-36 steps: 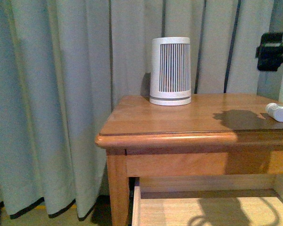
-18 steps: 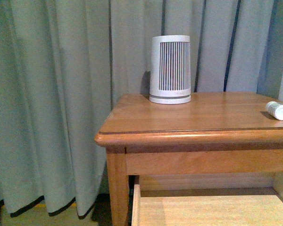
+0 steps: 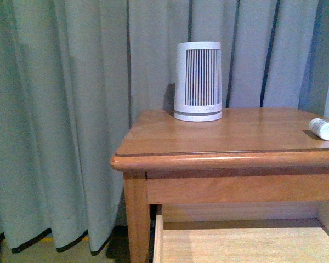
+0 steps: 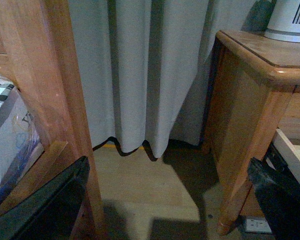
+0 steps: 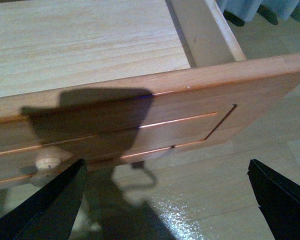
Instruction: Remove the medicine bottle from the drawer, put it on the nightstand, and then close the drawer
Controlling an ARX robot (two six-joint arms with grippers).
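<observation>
The small white medicine bottle [image 3: 324, 129] lies on its side on the nightstand [image 3: 208, 143] top, near its right edge. The upper drawer [image 3: 241, 241] stands pulled out below, its pale inside bare. In the right wrist view the drawer front [image 5: 140, 120] and its round knob [image 5: 48, 163] face my right gripper [image 5: 165, 202], which is open and empty, out in front of the drawer over the floor. My left gripper [image 4: 170, 200] is open and empty, low beside the nightstand's left leg [image 4: 245, 170]. Neither gripper shows in the front view.
A white tapered cylinder with dark slats [image 3: 198, 81] stands at the back of the nightstand top. Grey curtains [image 3: 60, 120] hang behind. In the left wrist view a wooden bed frame post [image 4: 65, 100] stands close by, with bare floor [image 4: 140, 190] between it and the nightstand.
A second ago a black gripper showed at the upper right of the front view, above the bottle, casting a shadow on the top. It has gone out of view. The bottle stays put.
</observation>
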